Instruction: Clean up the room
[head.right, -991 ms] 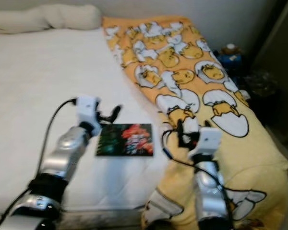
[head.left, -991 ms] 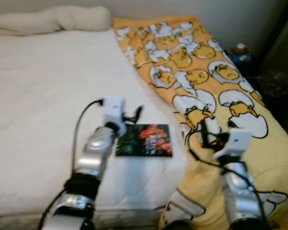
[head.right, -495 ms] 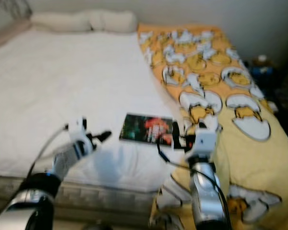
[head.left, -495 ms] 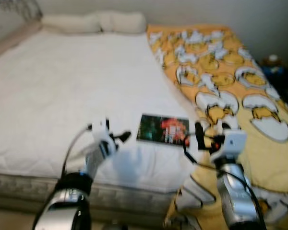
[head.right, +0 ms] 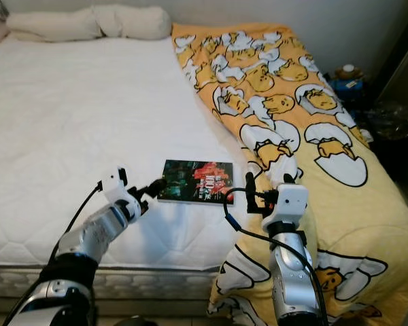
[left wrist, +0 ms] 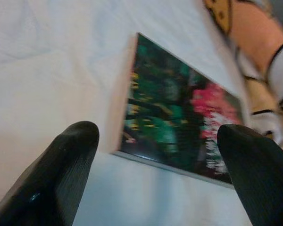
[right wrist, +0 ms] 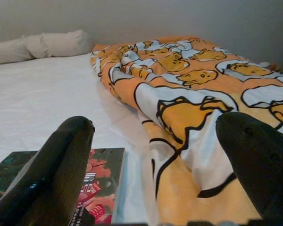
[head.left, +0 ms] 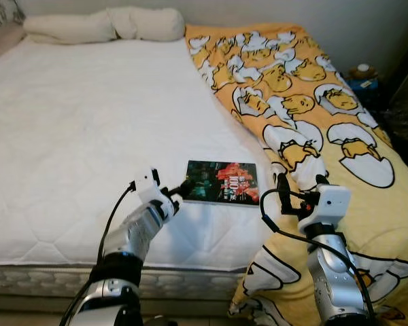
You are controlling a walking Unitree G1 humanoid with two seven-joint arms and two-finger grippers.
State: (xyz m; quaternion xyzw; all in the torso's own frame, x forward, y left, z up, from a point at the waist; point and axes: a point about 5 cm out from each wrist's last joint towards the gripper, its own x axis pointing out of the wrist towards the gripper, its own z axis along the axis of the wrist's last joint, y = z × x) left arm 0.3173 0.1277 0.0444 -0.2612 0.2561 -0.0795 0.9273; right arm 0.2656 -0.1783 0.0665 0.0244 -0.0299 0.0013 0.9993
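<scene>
Book (head.left: 223,183) lies on white bed (head.left: 75,129) beside yellow egg-print blanket (head.left: 306,109).

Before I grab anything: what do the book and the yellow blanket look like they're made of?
The book looks like a thin paperback: a flat, printed cover with a slight sheen, pale page edges visible in the left wrist view. The yellow blanket looks like soft, matte fleece or plush fabric, judging by its rounded folds and egg-character print; the exact fibre can't be told.
</scene>
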